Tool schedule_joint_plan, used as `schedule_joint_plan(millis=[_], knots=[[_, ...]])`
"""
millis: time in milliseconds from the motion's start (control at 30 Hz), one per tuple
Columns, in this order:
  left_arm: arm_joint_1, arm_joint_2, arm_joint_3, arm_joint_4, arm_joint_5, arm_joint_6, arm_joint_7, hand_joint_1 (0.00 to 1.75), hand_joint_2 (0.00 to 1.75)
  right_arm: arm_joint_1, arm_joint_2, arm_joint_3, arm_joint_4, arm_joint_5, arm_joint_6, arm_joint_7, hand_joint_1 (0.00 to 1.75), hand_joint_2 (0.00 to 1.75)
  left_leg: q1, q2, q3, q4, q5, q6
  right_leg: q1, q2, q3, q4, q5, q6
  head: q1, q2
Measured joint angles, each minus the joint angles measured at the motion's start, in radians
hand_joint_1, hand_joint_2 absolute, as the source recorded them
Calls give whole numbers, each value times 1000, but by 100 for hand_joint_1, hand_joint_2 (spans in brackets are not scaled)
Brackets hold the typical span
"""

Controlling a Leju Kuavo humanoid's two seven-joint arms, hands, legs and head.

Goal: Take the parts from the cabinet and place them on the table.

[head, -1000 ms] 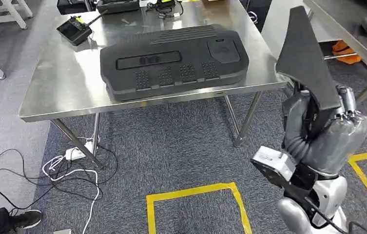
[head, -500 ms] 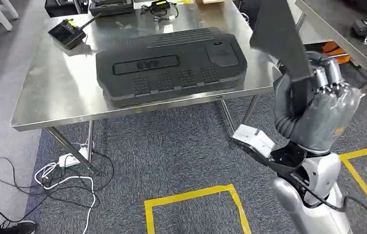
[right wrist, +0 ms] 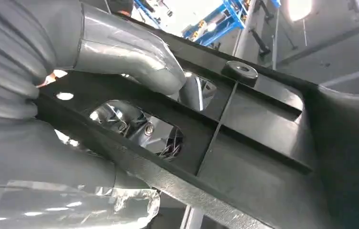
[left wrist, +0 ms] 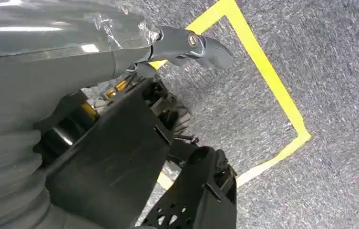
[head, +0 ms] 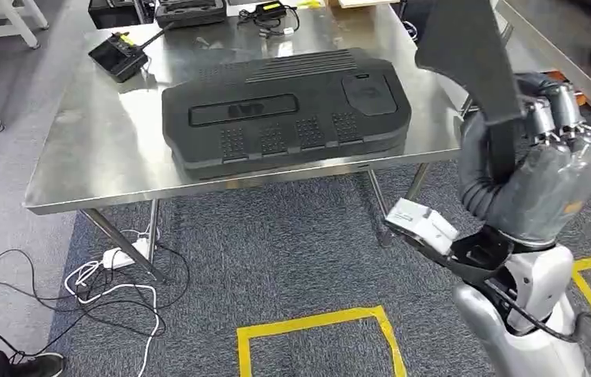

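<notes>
My right hand (head: pixel 539 177) grips a flat black plastic part (head: pixel 471 55) and holds it upright, just off the right end of the steel table (head: pixel 80 157). The right wrist view has the same black part (right wrist: pixel 244 143) close up, with my grey thumb (right wrist: pixel 134 52) pressed on its ribbed face and my fingers showing through its slot. A large black moulded cover (head: pixel 284 110) lies flat on the middle of the table. My left hand (left wrist: pixel 120 52) hangs over the carpet, a finger held out and touching nothing.
A small black device (head: pixel 119 55) with a cable sits at the table's far left corner, more gear (head: pixel 190 9) along its far edge. White and black cables (head: pixel 111 271) lie on the carpet under the left end. Yellow floor tape (head: pixel 315 322) marks a square nearby.
My right hand has lifted the black part higher and turned so the back of the hand faces me. The whole picture has shifted a little, so the camera has moved.
</notes>
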Motion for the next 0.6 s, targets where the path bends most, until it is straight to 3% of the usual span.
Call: schedule_joint_plan(millis=[33,100,133,167,200,233,267,300,333,433,500,533,600], knots=[[-2,0,0,0,0,0,0,0,175,-3,0,0,0,0,0,0,175,175,0,1,-20,43,-22,-6,-1,-2,5,-1,-5,-7,-12,0],[1,0,0,0,0,0,0,0,175,-4,0,4,0,0,0,0,175,175,7,1,-108,210,-91,-15,0,-5,14,-1,-13,-15,-21,0],[3,0,0,0,0,0,0,0,175,-4,0,6,0,0,0,0,175,175,9,1,-148,275,-105,-18,0,-5,18,-1,-16,-16,-24,0],[4,0,0,0,0,0,0,0,175,-4,0,7,0,0,0,0,175,175,10,1,-170,300,-96,-18,0,-4,24,-1,-21,-15,-26,0],[4,0,0,0,0,0,0,0,175,-4,0,9,0,0,0,0,175,175,10,1,-168,276,-63,-17,0,-3,31,-1,-26,-14,-28,0],[4,0,0,0,0,0,0,0,175,-4,0,11,0,0,0,0,175,175,10,1,-147,215,-15,-14,0,-1,40,-1,-31,-12,-31,0],[3,1,0,0,0,0,0,0,175,-5,0,13,0,-1,0,0,175,175,10,1,-108,117,47,-8,0,-1,51,-1,-38,-9,-34,0],[4,2,0,0,1,0,0,0,175,-8,0,14,0,-2,1,0,175,175,7,0,-76,26,91,1,0,0,59,-2,-45,-6,-36,0],[4,3,0,0,2,0,0,0,175,-12,0,14,0,-4,1,0,175,175,1,0,-66,19,72,5,4,0,61,-4,-48,-1,-37,0],[5,3,0,0,7,2,0,0,175,-17,-2,21,0,-17,3,11,175,175,-7,0,-64,-1,67,16,0,2,64,-14,-49,14,-40,0],[5,3,0,0,9,3,-2,0,175,-25,-8,27,0,-20,2,16,175,175,6,2,-47,-27,72,26,-4,0,71,-11,-62,25,-39,0],[4,3,0,0,9,4,-3,0,175,-28,-10,29,0,-24,2,18,175,175,4,1,-38,-36,72,30,-1,-1,61,20,-76,28,-37,0],[4,3,0,0,10,5,-3,0,175,-32,-14,32,0,-27,1,22,175,175,4,3,-32,-37,67,41,0,0,-20,167,-139,32,-26,0]])
